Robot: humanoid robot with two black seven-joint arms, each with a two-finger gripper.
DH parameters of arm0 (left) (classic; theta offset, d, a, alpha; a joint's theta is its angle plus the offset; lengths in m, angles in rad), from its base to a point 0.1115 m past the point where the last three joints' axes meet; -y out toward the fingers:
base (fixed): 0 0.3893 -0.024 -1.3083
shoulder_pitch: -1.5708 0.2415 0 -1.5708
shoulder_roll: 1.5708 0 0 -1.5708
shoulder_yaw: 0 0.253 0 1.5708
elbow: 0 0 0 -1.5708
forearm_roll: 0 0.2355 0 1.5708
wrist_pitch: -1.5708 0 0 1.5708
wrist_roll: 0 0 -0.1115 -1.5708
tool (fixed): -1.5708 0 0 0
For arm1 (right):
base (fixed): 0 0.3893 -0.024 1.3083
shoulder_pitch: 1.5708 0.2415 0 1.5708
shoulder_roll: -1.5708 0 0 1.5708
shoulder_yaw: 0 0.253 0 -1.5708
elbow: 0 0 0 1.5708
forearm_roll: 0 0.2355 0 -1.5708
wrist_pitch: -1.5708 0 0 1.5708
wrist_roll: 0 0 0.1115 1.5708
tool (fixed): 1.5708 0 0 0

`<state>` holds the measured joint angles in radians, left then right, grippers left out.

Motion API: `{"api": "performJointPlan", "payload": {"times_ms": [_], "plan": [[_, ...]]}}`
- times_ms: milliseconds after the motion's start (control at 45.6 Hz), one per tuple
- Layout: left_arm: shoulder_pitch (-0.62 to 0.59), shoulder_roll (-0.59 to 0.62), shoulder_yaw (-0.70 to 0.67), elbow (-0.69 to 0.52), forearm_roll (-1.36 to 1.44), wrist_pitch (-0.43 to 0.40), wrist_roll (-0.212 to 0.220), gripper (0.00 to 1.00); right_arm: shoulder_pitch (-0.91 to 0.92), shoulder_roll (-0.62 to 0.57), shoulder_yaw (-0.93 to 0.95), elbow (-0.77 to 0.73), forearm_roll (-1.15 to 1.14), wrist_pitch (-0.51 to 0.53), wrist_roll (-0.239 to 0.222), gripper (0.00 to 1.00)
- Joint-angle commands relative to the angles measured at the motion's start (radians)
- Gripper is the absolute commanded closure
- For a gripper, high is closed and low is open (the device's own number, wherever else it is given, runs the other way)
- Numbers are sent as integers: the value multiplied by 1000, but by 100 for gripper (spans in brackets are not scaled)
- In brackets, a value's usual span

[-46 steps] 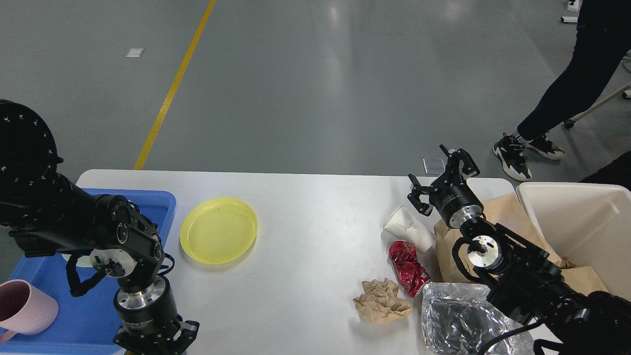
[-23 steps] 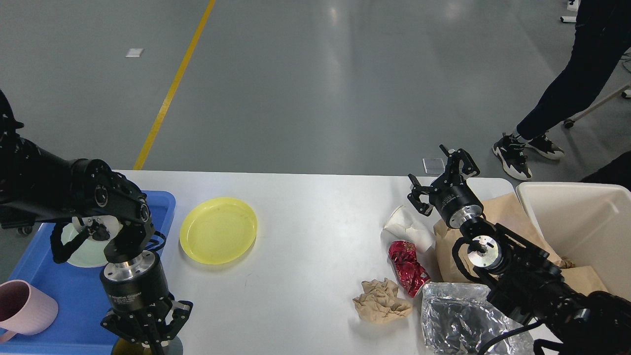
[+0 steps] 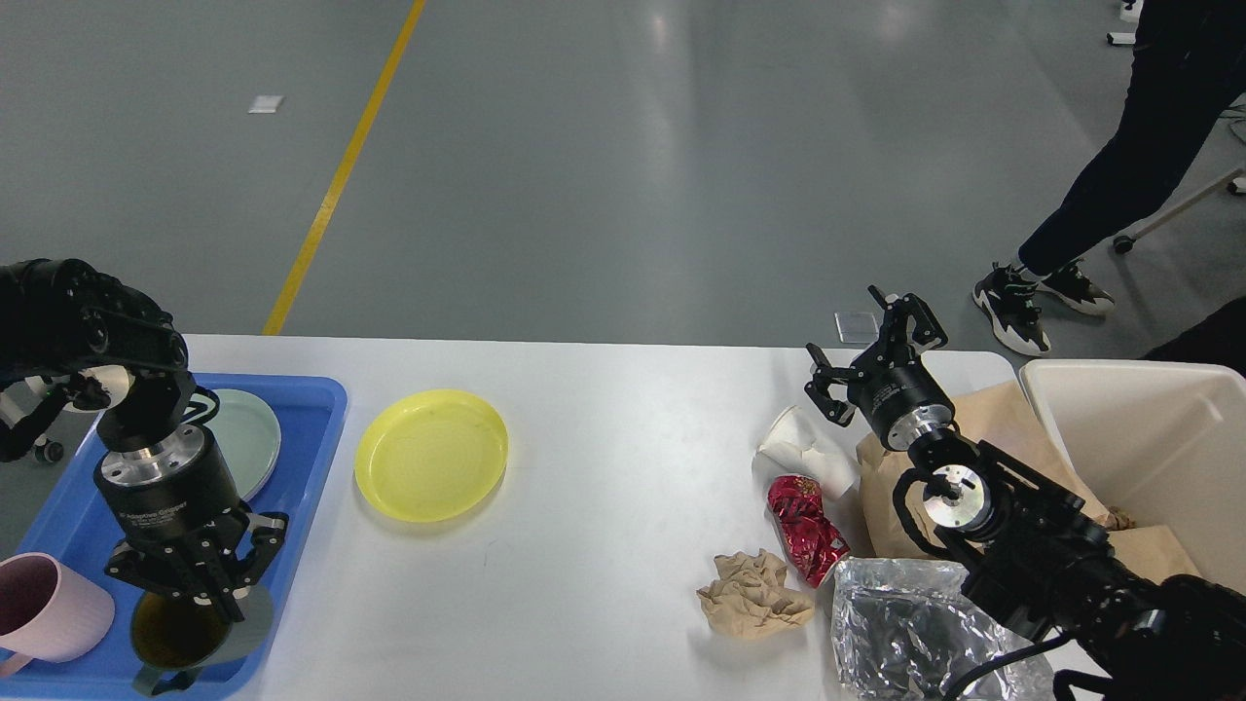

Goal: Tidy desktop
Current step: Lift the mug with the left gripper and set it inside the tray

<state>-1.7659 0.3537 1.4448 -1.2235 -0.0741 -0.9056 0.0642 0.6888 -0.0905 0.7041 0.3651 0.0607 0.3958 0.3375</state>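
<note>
The white desktop (image 3: pixel 604 409) carries a yellow plate (image 3: pixel 431 454) left of centre and litter at the right: a crumpled white paper cup (image 3: pixel 808 450), a red wrapper (image 3: pixel 806 531), crumpled brown paper (image 3: pixel 751 594) and a foil bag (image 3: pixel 905 623). My left gripper (image 3: pixel 195 594) points down over the blue tray (image 3: pixel 311 399), shut on the rim of a grey cup (image 3: pixel 175 635) with an olive inside. My right gripper (image 3: pixel 876 350) stands open with nothing between its fingers, just beyond the paper cup at the table's far edge.
The tray also holds a pale green plate (image 3: pixel 248 438) and a pink mug (image 3: pixel 49 608). A brown paper bag (image 3: pixel 983 424) lies beside a cream-white bin (image 3: pixel 1149 448) at the right. A person (image 3: pixel 1119 166) stands on the floor at the far right.
My left arm has swung left from the table's front edge to over the blue tray, carrying the grey cup with it. The right arm has not moved.
</note>
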Motion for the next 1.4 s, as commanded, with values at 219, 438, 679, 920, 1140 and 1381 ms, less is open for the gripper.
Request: {"api": "performJointPlan", "payload": {"times_ms": [219,438,679,920,1140,1381], "plan": [[26,47,6,105,1,-54,3,100,0,0,0,0,-1,0,0,0],[69,48,42,196,2,-54,0,100,0,0,0,0,1,0,0,0],[170,48,20,302,1,-54,-1,100,0,0,0,0,1,0,0,0],[206,44,8,345,-1,-54,0,100,0,0,0,0,-1,0,0,0],[229,41,3,358,-1,-45,0,100,0,0,0,0,-1,0,0,0],[278,36,2,406,-1,-42,-3,100,0,0,0,0,1,0,0,0]]}}
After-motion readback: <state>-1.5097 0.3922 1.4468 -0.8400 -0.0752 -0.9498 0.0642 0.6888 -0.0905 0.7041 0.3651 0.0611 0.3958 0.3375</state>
